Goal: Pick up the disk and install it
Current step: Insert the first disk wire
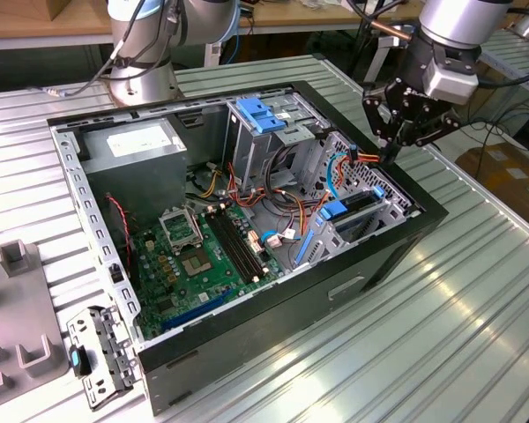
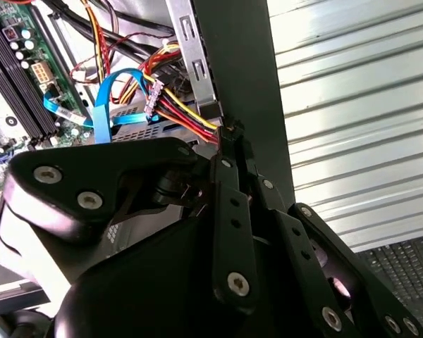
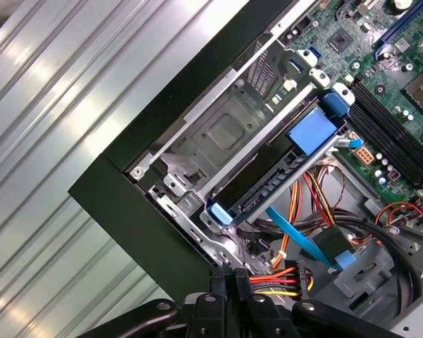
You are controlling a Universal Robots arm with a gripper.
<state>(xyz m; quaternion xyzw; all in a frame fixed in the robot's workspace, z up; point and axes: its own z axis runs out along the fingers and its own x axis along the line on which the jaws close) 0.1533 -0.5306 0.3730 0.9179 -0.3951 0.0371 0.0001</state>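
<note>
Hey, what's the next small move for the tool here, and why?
Probably raise the tool slightly. Its fingers are shut, with the tips close to the power wires at the case wall, and the disk already sits in the drive cage.

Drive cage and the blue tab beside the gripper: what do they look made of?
The drive cage looks like bare stamped sheet metal: dull grey, with embossed shapes and punched holes. The blue tab looks like moulded plastic: uniform colour, soft sheen. The gripper looks matt black, probably metal, with visible screws.
</note>
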